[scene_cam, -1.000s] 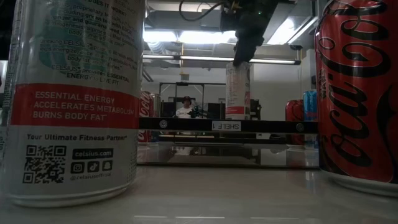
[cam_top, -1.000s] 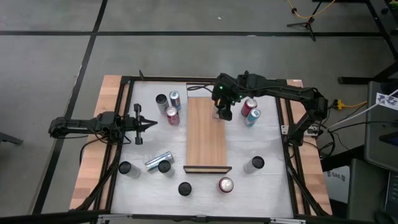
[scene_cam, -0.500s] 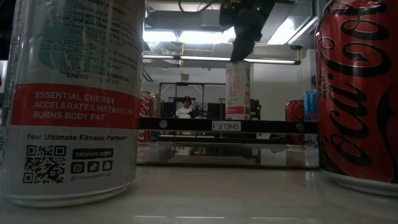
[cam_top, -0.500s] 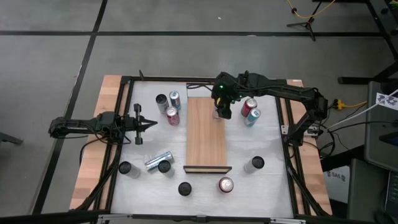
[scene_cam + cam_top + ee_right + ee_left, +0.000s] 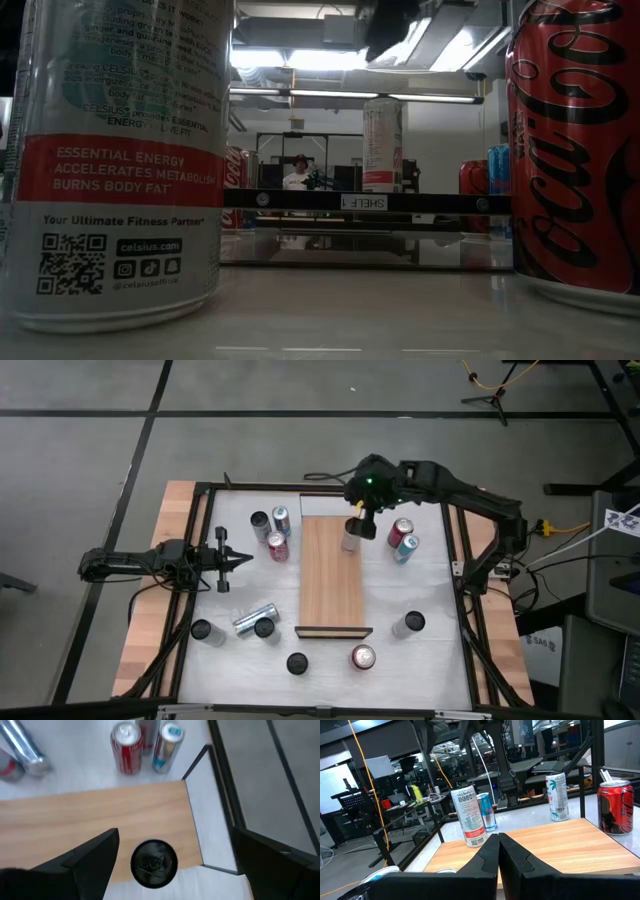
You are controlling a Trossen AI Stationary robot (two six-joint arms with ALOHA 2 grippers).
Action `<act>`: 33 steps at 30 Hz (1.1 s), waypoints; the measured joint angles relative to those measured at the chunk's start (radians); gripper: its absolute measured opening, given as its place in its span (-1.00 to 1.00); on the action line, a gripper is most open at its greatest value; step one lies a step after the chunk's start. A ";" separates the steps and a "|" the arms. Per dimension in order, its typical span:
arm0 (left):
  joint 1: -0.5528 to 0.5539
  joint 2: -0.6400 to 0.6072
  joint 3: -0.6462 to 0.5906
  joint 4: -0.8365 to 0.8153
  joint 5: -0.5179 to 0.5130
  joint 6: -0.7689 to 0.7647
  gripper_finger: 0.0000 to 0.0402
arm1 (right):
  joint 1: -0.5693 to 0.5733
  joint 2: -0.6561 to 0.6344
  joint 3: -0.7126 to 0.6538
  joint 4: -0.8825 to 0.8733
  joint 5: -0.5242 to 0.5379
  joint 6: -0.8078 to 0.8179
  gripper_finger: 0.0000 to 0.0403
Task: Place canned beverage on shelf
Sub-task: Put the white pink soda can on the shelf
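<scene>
One can [image 5: 351, 536] stands upright on the shelf [image 5: 332, 585], close to its far end and toward its right edge, and we judge that placement done. Our right gripper [image 5: 363, 510] hangs just above and beyond it with the fingers spread wide and nothing between them; from the right wrist we look straight down on the can's dark top [image 5: 153, 862], clear of both fingers [image 5: 95, 855]. Our left gripper [image 5: 238, 560] waits at the left side of the table, fingers pressed together and holding nothing, pointing toward the shelf.

As for what is left, we reckon plenty if more cans are meant to go up: the rest of the plank is bare, and cans are scattered on the table around it, a pair to the right of the shelf [image 5: 403, 540], a group of three to its left [image 5: 273, 532], and several nearer the front, one of them lying on its side [image 5: 250, 619].

Writing we can read: in the low view the near-left can [image 5: 120, 160] says "ESSENTIAL ENERGY ACCELERATES METABOLISM BURNS BODY FAT" and "Your Ultimate Fitness Partner", with a QR code and the Celsius name. The red can [image 5: 575, 150] at near right carries Coca-Cola script. The shelf's dark lip [image 5: 365, 201] bears a small label, "SHELF 1". Lettering on the placed can is too small to make out
</scene>
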 joint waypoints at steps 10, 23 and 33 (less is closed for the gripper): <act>0.000 0.000 0.000 0.000 0.000 0.000 -1.00 | 0.037 -0.002 0.115 -0.062 0.020 0.106 0.87; 0.000 0.000 0.000 0.000 0.000 0.000 -1.00 | 0.245 -0.002 0.137 -0.138 0.087 0.213 0.87; 0.000 0.000 0.000 0.000 0.000 0.000 -1.00 | 0.384 -0.002 0.137 -0.155 0.087 0.314 0.87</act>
